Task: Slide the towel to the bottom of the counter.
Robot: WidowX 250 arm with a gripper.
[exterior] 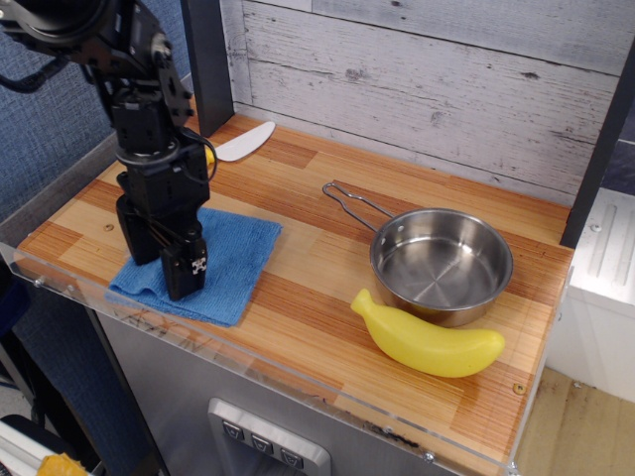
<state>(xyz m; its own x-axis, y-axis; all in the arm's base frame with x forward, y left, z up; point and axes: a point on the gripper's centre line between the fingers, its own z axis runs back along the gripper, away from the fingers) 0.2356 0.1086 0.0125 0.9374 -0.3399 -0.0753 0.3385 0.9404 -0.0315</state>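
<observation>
The blue towel (226, 266) lies flat on the wood-plank counter (327, 302), at its near left corner, with its front edge close to the clear plastic rim. My black gripper (162, 260) points straight down onto the left part of the towel. Its two fingers stand apart, with the tips resting on the cloth. The part of the towel under the fingers is hidden.
A steel pan (442, 263) with a wire handle stands at the right. A yellow banana (429, 343) lies in front of it. A white spatula-like piece (245, 141) lies at the back left. A grey plank wall runs along the back of the counter.
</observation>
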